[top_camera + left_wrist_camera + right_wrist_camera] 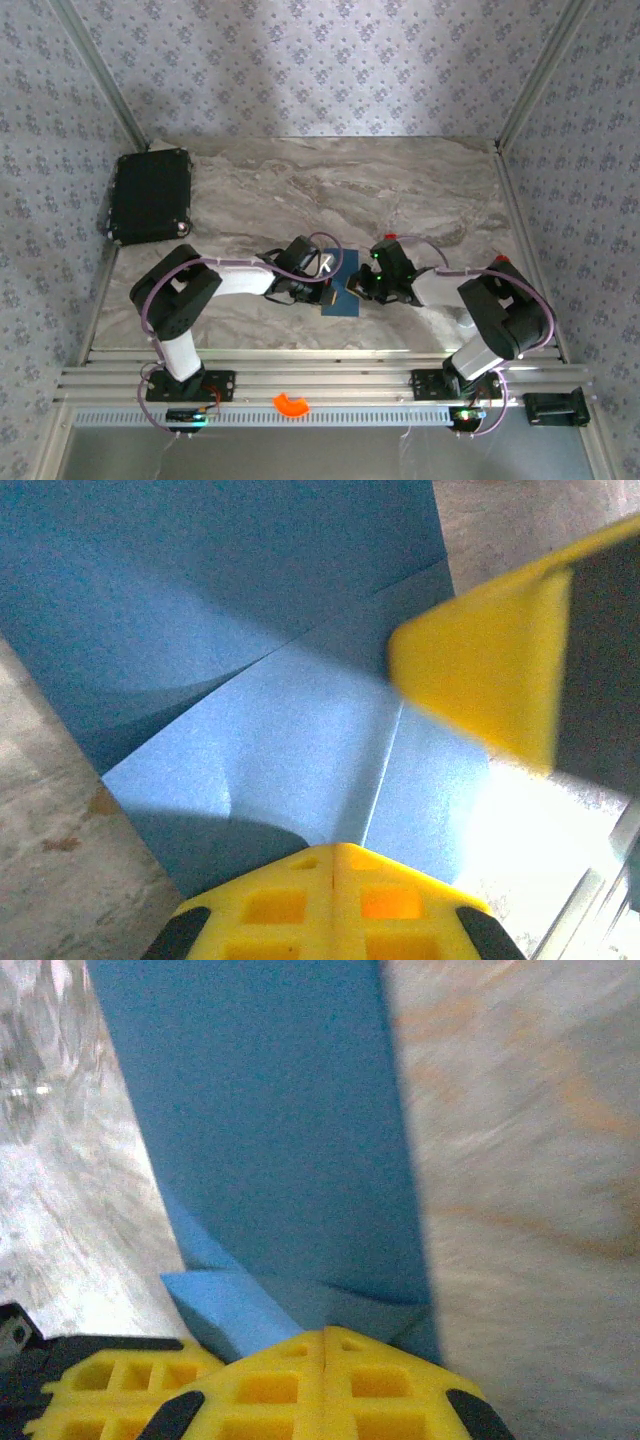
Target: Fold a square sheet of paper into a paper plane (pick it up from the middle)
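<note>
The square sheet of paper (342, 303), dark blue and partly folded, lies on the surface (330, 185) between the two arms. The left hand (333, 858) and the right hand (326, 1340) both have their fingers closed together, tips touching the sheet from opposite sides. A black case (150, 196) sits at the far left corner; its inside cannot be seen.

To me this is a robot test cell in a lab: patterned wallpaper panels (320, 60) held by aluminium posts (108, 85), a marble-look table (330, 180), and 2 arms, the left arm (240, 278) and the right arm (500, 315), bolted on slotted aluminium rails (330, 380).
</note>
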You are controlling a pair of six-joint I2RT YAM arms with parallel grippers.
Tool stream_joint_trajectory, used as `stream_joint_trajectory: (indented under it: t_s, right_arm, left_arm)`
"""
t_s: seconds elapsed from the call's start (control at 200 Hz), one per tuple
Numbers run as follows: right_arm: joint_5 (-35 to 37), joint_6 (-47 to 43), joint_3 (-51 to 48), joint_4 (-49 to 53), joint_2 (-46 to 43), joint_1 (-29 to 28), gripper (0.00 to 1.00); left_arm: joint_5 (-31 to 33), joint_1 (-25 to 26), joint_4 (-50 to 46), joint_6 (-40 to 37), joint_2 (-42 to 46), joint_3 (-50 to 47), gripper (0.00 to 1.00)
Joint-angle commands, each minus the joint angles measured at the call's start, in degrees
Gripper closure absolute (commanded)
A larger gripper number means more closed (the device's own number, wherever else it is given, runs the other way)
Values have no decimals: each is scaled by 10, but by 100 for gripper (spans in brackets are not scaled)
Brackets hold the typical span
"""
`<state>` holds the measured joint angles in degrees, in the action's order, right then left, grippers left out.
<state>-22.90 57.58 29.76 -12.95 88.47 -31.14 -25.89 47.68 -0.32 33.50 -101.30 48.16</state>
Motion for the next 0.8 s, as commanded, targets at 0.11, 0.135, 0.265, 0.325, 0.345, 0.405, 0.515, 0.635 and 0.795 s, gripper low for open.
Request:
stream_joint_trajectory:
  t_s: [0.11,0.135,0.265,0.325,0.345,0.405,0.515,0.635,0.795]
  right_arm:
    - [31,-32,0,61,-33,50,94]
    - [31,-32,2,63,-38,49,94]
    - [40,-19,11,68,-72,32,95]
    - [43,-7,10,49,-73,18,95]
    - [44,-4,11,42,-68,11,95]
    - [40,2,23,26,-47,-8,95]
    - [34,3,46,21,6,-34,96]
    - [38,8,34,26,37,-27,97]
    - [24,9,-18,-27,45,8,98]
  left_arm:
    - [37,6,-87,-9,-27,-25,100]
    - [38,6,-87,-8,-26,-26,100]
    - [39,7,-83,-4,-23,-27,100]
    - [41,9,-83,-3,-21,-25,100]
    - [42,10,-84,-3,-21,-25,100]
    - [45,10,-85,-2,-21,-23,100]
    - [45,10,-84,2,-21,-19,100]
    - [46,12,-89,2,-16,-14,100]
    - [47,12,-94,0,-14,-5,100]
